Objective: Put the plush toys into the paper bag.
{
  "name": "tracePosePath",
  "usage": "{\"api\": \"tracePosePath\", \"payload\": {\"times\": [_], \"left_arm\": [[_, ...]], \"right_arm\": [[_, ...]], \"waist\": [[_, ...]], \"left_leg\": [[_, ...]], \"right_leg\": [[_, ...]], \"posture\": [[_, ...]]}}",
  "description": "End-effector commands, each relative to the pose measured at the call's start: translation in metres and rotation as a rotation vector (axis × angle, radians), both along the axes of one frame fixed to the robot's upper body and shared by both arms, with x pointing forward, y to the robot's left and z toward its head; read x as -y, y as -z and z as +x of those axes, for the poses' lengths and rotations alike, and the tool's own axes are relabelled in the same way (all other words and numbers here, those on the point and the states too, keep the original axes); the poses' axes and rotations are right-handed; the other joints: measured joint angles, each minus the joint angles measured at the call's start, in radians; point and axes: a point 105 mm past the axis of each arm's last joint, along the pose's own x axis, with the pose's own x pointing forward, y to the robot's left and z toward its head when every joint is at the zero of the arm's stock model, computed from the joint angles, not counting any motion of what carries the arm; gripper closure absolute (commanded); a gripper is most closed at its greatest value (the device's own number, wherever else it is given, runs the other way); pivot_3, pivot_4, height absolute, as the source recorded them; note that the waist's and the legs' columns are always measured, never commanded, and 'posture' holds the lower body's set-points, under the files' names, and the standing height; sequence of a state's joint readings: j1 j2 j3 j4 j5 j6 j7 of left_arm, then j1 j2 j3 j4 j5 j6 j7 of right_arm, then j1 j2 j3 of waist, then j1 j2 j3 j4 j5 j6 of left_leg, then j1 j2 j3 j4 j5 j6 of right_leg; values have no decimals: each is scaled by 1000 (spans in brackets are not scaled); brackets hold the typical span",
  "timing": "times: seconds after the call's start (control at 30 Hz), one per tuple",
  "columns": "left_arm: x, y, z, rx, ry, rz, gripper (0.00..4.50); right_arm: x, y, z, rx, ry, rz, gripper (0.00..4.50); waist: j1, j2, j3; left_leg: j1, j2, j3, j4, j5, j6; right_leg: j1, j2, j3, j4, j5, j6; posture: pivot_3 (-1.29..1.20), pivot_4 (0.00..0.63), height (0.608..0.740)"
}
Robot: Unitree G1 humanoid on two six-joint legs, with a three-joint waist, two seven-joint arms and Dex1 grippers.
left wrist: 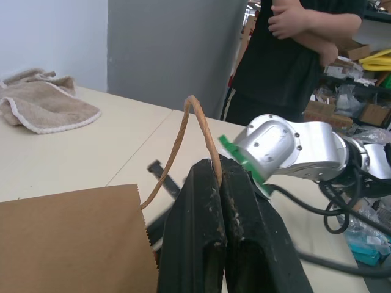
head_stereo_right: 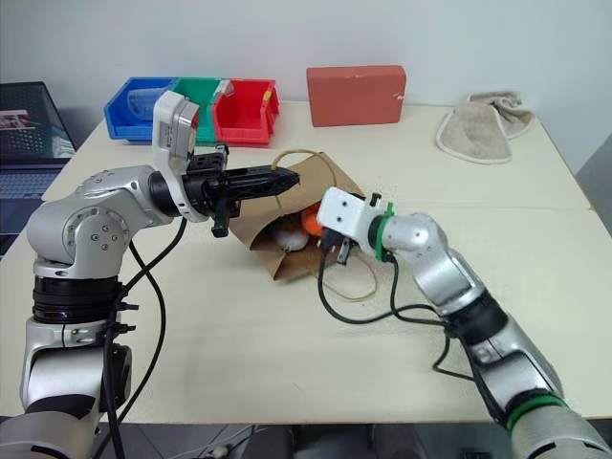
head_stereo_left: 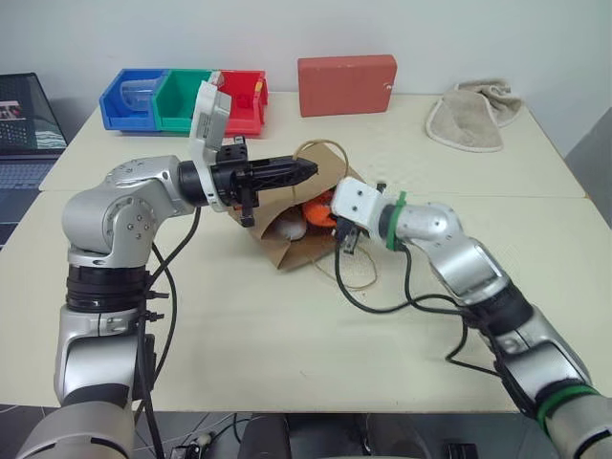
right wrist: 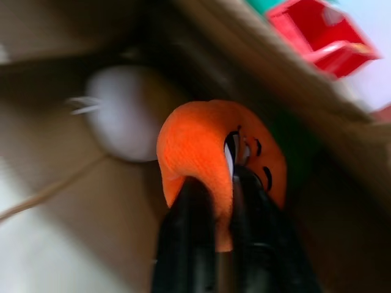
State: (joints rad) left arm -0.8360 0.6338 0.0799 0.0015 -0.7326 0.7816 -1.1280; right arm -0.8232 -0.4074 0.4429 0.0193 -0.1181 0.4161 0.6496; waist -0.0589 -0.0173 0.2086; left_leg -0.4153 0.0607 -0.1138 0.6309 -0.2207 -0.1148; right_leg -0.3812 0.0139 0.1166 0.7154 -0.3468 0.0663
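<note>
The brown paper bag (head_stereo_left: 279, 251) lies on the table with its mouth facing my right arm. My left gripper (head_stereo_left: 312, 170) is shut on the bag's upper loop handle (left wrist: 182, 125) and holds that side of the mouth raised. My right gripper (right wrist: 223, 180) is shut on the orange carrot plush toy (right wrist: 195, 140), which sits at the bag's mouth, partly inside (head_stereo_left: 316, 212). The white egg plush toy (right wrist: 122, 113) lies inside the bag, just left of the carrot.
A red box (head_stereo_left: 346, 84), a row of blue, green and red bins (head_stereo_left: 182, 98) and a beige towel (head_stereo_left: 473, 115) stand along the table's far edge. A laptop (head_stereo_left: 24, 124) sits off to the left. A person (left wrist: 293, 55) stands beyond the table. The bag's other handle (head_stereo_left: 356, 275) lies on the table.
</note>
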Motion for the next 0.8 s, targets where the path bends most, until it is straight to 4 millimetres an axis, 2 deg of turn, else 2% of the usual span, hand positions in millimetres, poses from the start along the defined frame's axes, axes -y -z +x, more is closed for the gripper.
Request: {"api": "tracePosePath", "payload": {"times": [0.03,0.17,0.23,0.3,0.37,0.47,0.53,0.57,0.6,0.67,0.73,0.8], "left_arm": [[-3,-17,-7,54,10,-26,4500],[-5,-18,-5,51,2,-37,4500],[-5,-18,-4,51,-5,-37,4500],[-5,-18,-2,52,-13,-37,4500],[-4,-18,0,53,-19,-40,4500],[-4,-18,2,55,-24,-44,4500],[-2,-18,4,57,-27,-45,4500],[-2,-18,4,57,-28,-46,4500],[-1,-17,5,57,-27,-44,4500],[-1,-16,4,60,-26,-40,4500],[-2,-16,4,62,-27,-39,4500],[-2,-16,4,63,-28,-34,4500]], "right_arm": [[-4,-16,2,89,-7,19,2930],[-5,-19,-1,109,-9,38,1477],[-7,-20,-8,116,-46,29,713],[-8,-27,-25,97,-108,45,23],[-4,-33,-43,65,-163,63,23],[3,-38,-58,33,-206,67,23],[12,-36,-93,-40,-356,79,23],[14,-36,-103,-59,-400,78,23],[23,-30,-105,-94,-374,82,23],[48,-9,-90,-155,-199,99,23],[62,9,-84,-225,-88,124,23],[72,23,-68,-272,65,194,23]], "waist": [[1,0,0],[0,0,0],[0,0,0],[0,0,0],[1,0,0],[1,0,0],[9,0,0],[10,0,0],[10,0,0],[10,0,0],[8,0,0],[3,0,0]], "left_leg": [[0,0,0,0,0,0],[0,0,0,-1,0,0],[0,0,0,-1,0,0],[-1,0,0,-1,0,0],[-1,0,0,-1,0,0],[-1,0,0,-1,0,0],[0,0,-1,0,0,0],[-1,-1,-2,-1,-1,2],[-1,-1,-2,-1,-1,2],[-1,-1,-2,0,-2,3],[0,-1,-2,0,-2,3],[0,-1,-2,1,-2,3]], "right_leg": [[0,0,0,0,0,0],[-1,0,0,0,0,0],[-1,0,0,0,0,0],[-1,0,0,0,0,0],[-1,0,0,0,0,0],[0,0,0,0,0,0],[0,0,0,0,0,0],[1,0,-2,-1,0,0],[2,0,-2,-2,0,0],[2,0,-2,-2,0,0],[2,0,-2,-1,0,0],[2,0,-1,0,0,0]], "posture": [[0,150,740],[0,150,740],[0,150,740],[0,150,740],[0,150,740],[0,150,740],[0,150,740],[0,150,740],[0,150,740],[0,150,740],[0,150,740],[0,150,740]]}}
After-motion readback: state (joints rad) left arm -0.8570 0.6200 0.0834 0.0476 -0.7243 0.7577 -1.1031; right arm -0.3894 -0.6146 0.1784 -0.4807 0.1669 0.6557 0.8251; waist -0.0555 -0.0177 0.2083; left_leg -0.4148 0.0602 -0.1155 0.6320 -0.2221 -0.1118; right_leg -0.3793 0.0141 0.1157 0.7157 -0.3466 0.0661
